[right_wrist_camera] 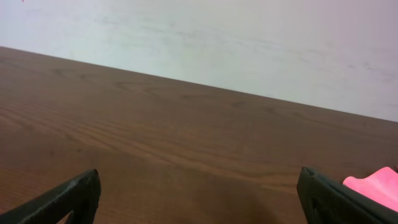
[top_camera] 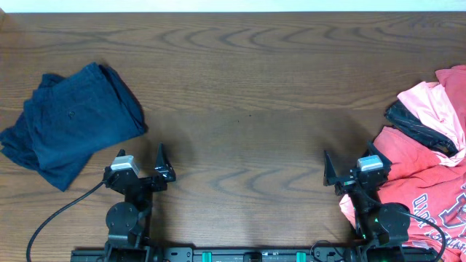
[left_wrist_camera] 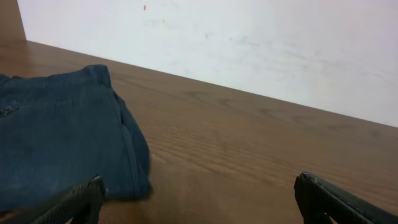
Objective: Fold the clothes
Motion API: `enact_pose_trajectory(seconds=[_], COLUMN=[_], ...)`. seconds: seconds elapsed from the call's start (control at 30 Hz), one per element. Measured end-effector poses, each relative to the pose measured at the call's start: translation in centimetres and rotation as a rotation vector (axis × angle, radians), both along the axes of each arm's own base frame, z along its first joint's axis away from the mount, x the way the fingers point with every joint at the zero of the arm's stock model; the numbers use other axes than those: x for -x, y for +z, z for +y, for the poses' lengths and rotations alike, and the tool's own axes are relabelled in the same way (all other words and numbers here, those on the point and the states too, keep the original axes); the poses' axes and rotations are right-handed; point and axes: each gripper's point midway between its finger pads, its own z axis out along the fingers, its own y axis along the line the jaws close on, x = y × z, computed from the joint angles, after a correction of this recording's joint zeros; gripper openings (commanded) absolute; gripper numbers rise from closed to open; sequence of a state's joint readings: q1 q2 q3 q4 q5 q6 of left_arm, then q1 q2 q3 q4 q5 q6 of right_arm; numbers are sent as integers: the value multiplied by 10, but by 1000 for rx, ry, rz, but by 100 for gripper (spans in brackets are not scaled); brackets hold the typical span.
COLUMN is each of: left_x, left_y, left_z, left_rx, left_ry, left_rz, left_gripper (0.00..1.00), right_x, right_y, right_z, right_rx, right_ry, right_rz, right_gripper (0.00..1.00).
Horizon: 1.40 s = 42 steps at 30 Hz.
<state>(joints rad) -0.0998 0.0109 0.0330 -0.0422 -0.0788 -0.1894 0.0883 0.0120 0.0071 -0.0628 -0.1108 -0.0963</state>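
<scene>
While both arms sit at the front edge of the table (top_camera: 247, 87), their pincers gape wide and hold nothing. The left gripper (top_camera: 140, 159) has one finger just beside the near corner of the navy blue garment (top_camera: 69, 124), which lies at the table's left end; whether it touches, I cannot tell. The right gripper (top_camera: 349, 166) stands over bare wood, with the orange-red T-shirt (top_camera: 429, 189), a pink garment (top_camera: 440, 102) and a black garment (top_camera: 415, 129) heaped at the table's right end
</scene>
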Motion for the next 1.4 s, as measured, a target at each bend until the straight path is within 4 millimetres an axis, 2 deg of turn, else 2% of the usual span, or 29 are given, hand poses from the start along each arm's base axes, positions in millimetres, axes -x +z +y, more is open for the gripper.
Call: enact_pose_trajectory(seconds=[0.5,0.6,0.67,0.77,0.9,1.17,1.3,1.4], left_x=[0,2,3,5,4,-7,-7,-7], left_y=[-1,-8,-20,-26,-13,18,19,16], left_z=[0,0,1,1,1,-5,-11,-14], left_rx=[0,0,6,7,9,-1,0,-1], left_ry=[0,1,7,10,15,-7,-37,-46], left_rz=[8,59,136,210,308,545,706,815], left_gripper=[98,98,98,98,98,98,98,98], right_x=[0,0,1,-1,-6,-25,-32,-45], right_y=[-3,-8,-12,-11,0,-4,-18,-22], right_z=[-1,-6,-9,-13,-19,-24,-34,-42], right_rx=[-41,-47,-50,-53,-53,-8,21,22], right_ry=[-11,-39,-63,-88,-131,-182,-228,-262], right_rz=[26,67,114,153,233,578,835,938], right_gripper=[99,99,99,99,99,99,99,99])
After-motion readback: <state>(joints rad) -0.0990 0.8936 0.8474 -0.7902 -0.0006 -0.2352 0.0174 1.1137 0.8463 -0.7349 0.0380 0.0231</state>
